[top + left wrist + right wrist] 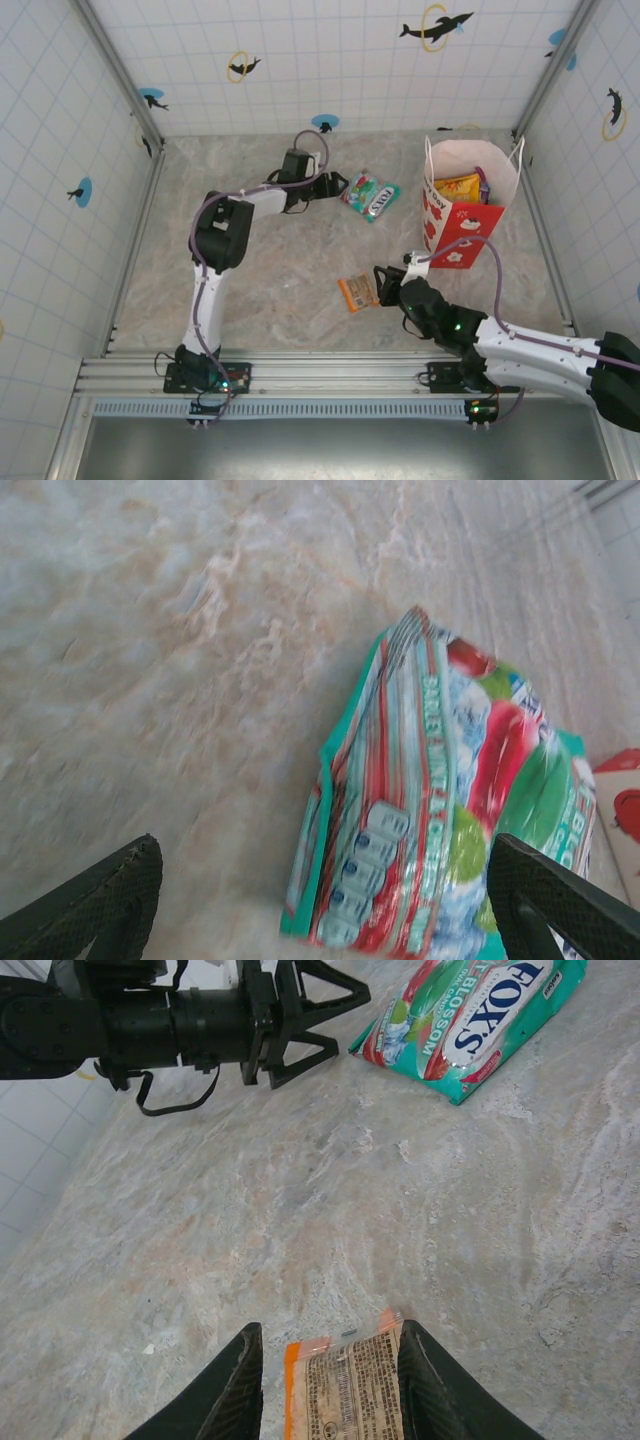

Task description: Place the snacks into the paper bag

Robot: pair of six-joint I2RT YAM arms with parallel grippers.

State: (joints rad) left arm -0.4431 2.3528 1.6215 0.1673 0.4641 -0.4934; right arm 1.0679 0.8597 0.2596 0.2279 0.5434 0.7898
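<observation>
**Two packets left, both arms busy**

The left gripper (340, 186) is wide open, hovering just beside the teal packet (370, 196), which lies flat on the table (250, 300), left of the paper bag (470, 215). From the left wrist view the packet sits off toward the right finger rather than centred. I'd slide the gripper over so both fingers straddle it, then come down low and pinch a long edge. It's glossy and flat, so a shallow grab will probably slip.

The right gripper (330, 1328) hovers partly open above the orange packet (345, 1395), near the front of the table, well short of the bag. I'd pick it up, carry it over the bag's open top and drop it straight in, keeping clear of the cord handles. The bag stands upright and already has a yellow packet (458, 187) inside.

Writing: the teal one says "FOX'S" in big letters, with "BLOSSOM" alongside. The orange packet's print is too small to read.
</observation>
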